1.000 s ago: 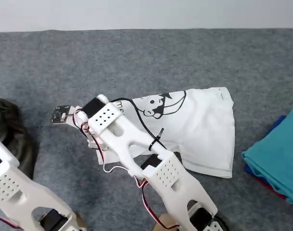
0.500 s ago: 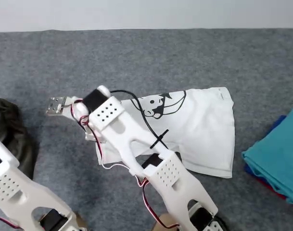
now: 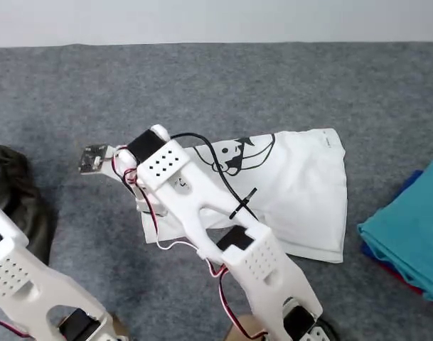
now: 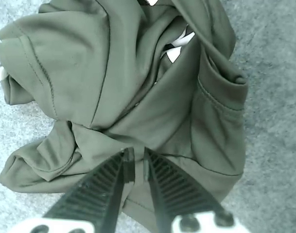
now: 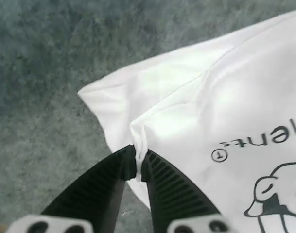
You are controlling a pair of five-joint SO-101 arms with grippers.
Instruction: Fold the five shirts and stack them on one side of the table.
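Within right end effector (image 5: 137, 164), white shirt (image 5: 225, 87) edge, overhead, teal stack (image 3: 409, 229)

Right arm (image 3: 175, 177) swings its wrist left and toward the far side of the table, then eases back right, ending a little farther away than a second ago. Its forearm now lies further right across the white shirt (image 3: 301, 192).

Grey carpet-like tabletop (image 3: 273, 85) meets a pale wall (image 3: 216, 21).
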